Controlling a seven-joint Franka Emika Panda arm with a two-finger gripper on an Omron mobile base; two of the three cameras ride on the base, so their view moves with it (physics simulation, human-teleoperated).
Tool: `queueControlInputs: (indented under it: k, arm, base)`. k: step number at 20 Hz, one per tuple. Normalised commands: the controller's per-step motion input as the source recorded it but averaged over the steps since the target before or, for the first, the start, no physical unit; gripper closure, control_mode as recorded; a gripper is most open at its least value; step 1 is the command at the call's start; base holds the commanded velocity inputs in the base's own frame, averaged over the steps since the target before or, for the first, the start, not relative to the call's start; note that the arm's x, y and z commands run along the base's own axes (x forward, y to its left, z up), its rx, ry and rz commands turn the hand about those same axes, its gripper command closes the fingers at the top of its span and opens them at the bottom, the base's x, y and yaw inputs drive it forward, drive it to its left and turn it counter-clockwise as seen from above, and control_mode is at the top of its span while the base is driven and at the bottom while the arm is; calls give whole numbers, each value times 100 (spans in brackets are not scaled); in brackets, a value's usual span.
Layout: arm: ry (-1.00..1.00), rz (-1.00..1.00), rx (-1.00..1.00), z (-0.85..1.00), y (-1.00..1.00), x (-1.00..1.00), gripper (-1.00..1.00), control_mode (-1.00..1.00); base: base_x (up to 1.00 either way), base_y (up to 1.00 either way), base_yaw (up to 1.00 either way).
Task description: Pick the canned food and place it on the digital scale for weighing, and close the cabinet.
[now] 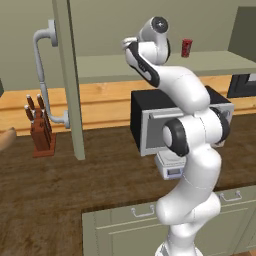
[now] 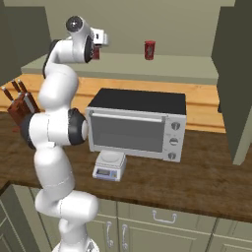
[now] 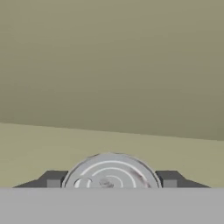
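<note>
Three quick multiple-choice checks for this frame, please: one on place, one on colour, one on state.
1. Where does the digital scale stand?
A. on the cabinet shelf
B. on the counter before the toaster oven
C. on top of the toaster oven

2. What colour is the slim can standing alone on the shelf?
A. blue
B. green
C. bright red

3. How is the cabinet?
A. open
B. shut
C. doorless

Key:
1 B: the digital scale sits on the counter before the toaster oven.
2 C: the slim can is bright red.
3 A: the cabinet door is swung out, leaving the shelf exposed.
</note>
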Motion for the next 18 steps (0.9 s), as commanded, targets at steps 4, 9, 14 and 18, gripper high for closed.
queueControlInputs:
  k: [4,9,14,18]
  arm:
    - [-10,-1,5,34,0,-63,100,-100]
    - [-12,0,3,39,0,-65,100,-100]
    - [-12,0,4,35,0,-89,100,-100]
    - [0,0,4,41,-9,-100,100,-100]
  base:
    - [0,0,0]
    - [0,0,0]
    - [0,0,0]
    - [0,0,0]
